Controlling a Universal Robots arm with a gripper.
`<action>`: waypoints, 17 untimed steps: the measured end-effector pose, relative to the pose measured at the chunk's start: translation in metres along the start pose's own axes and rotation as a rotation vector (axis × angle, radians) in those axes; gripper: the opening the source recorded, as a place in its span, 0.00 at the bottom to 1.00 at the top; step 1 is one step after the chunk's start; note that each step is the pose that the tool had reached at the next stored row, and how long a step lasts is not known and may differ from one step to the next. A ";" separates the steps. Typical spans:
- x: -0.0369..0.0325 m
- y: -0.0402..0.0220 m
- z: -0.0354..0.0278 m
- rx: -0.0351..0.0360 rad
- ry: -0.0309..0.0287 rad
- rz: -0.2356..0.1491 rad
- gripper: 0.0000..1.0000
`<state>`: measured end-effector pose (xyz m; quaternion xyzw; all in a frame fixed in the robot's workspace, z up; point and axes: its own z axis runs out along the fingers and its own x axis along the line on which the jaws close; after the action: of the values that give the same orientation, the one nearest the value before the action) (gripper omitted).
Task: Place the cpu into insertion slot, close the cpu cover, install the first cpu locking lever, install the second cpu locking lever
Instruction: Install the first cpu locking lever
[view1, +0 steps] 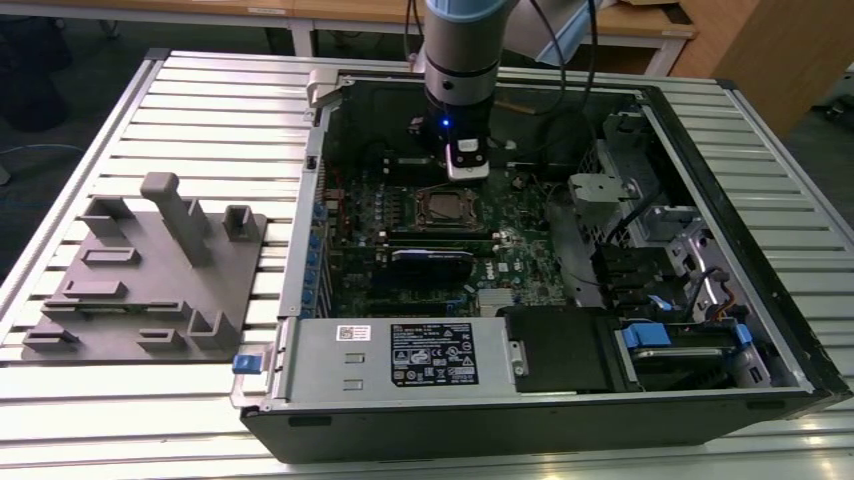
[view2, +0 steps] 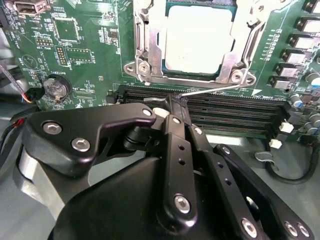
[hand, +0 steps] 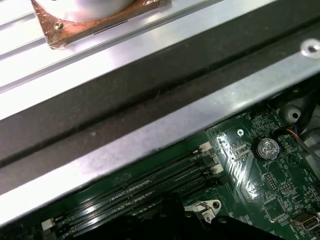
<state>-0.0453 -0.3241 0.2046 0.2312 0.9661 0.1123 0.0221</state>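
The cpu sits in the insertion slot, and the cpu cover is down around it, so those two steps look done. Now the levers: the gripper is pinched narrow, tips right at the end of a thin locking lever lying along the socket edge; latched or not, can't tell. Memory slots run just beside it, crowding the tips, and the case wall stands near
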 end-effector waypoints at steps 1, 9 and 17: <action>0.0000 0.0000 0.0007 0.0000 -0.0009 0.000 0.10; 0.0015 0.0019 0.0052 0.0057 -0.0104 -0.001 0.10; 0.0020 0.0028 0.0055 0.0215 -0.0196 -0.001 0.10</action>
<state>-0.0453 -0.3196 0.1999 0.2323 0.9671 0.0997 0.0292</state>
